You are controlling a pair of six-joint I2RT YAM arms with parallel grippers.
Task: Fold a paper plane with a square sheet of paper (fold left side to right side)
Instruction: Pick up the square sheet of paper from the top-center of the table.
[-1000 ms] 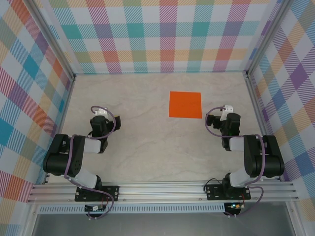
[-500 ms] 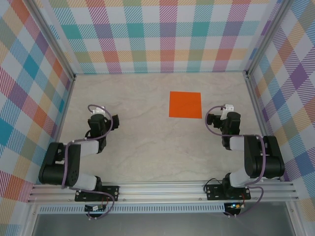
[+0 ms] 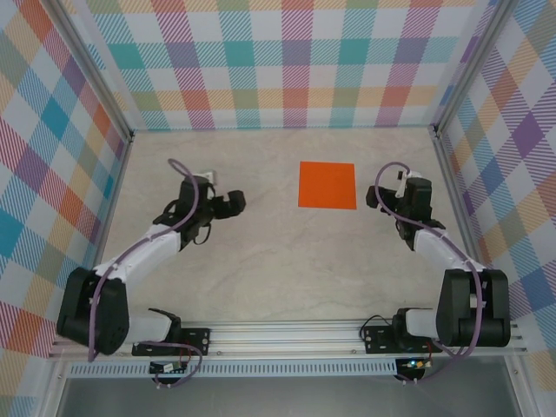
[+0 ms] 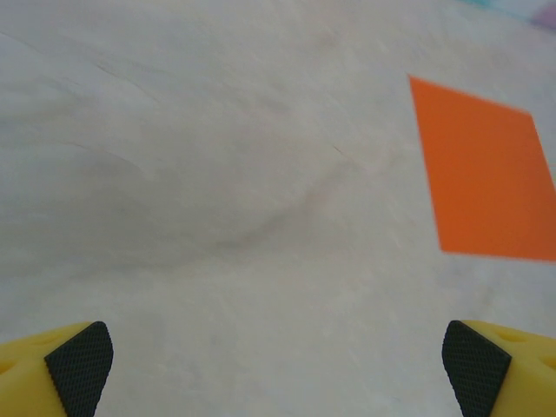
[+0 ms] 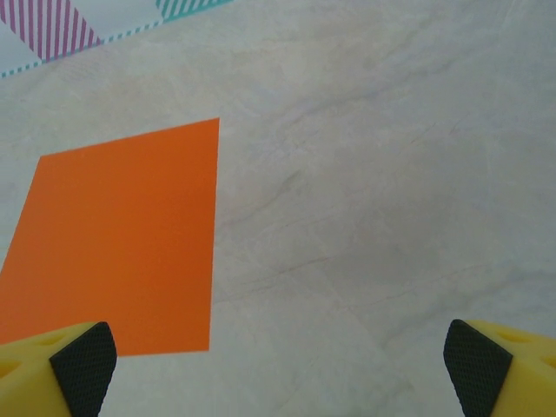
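The square sheet of paper [image 3: 327, 185] lies flat and unfolded on the pale marble-look table, right of centre toward the back. My left gripper [image 3: 231, 203] hovers to its left, apart from it, open with nothing between the pads. In the left wrist view the sheet [image 4: 486, 182] sits at the upper right, ahead of the open left gripper [image 4: 278, 365]. My right gripper [image 3: 410, 193] is just right of the sheet, also open and empty. The right wrist view has the paper [image 5: 122, 243] at the left, with the left pad [image 5: 82, 365] of the right gripper [image 5: 280, 365] near its closest edge.
Plaid walls [image 3: 278, 61] close in the table at the back and both sides. An aluminium rail [image 3: 287, 337] carrying both arm bases runs along the near edge. Bare tabletop [image 3: 287, 261] spreads between the arms and in front of the sheet.
The left arm has stretched forward and to the right, toward the paper. The right arm has risen alongside the sheet. The sheet has not moved, and both grippers stay open.
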